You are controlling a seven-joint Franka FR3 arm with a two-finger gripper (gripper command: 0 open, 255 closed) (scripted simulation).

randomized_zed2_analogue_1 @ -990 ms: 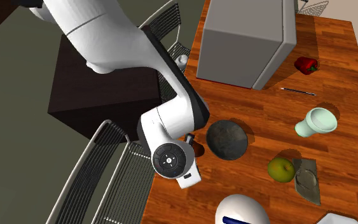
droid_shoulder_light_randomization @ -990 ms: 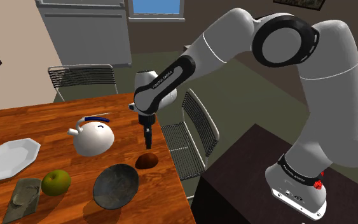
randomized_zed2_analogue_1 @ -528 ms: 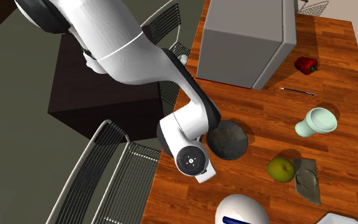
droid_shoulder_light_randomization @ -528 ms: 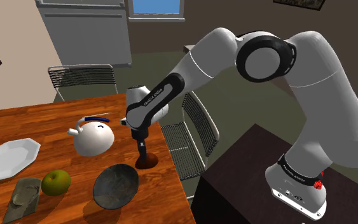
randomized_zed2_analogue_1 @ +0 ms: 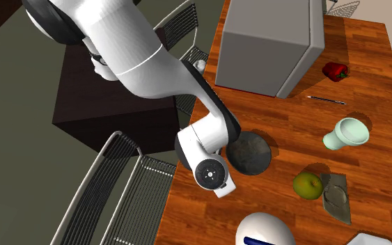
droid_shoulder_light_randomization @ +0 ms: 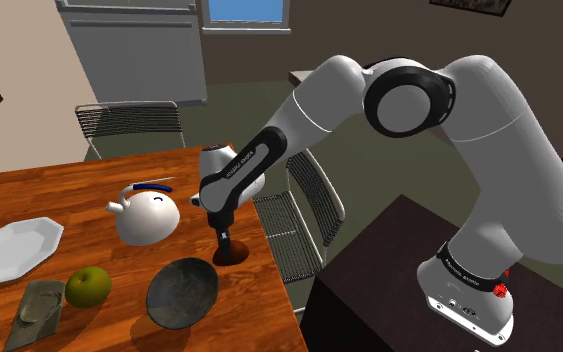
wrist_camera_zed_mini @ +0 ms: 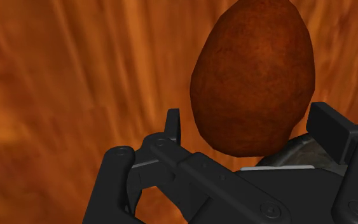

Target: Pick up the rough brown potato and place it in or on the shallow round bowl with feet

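My tool (droid_shoulder_light_randomization: pixel 225 239) is low over the worktop (droid_shoulder_light_randomization: pixel 59 195), fingers apart on either side of the potato (wrist_camera_zed_mini: pixel 254 76). The tool's body hides the potato's near end, and I cannot tell whether the fingers touch it. The bowl (droid_shoulder_light_randomization: pixel 182 292) lies just beside the tool.

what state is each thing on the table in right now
potato, lying on the table, between the fingers
fingers, open, one on each side of the potato
bowl, upright, empty
plate, flat, empty
teapot, upright
apple, resting on the table
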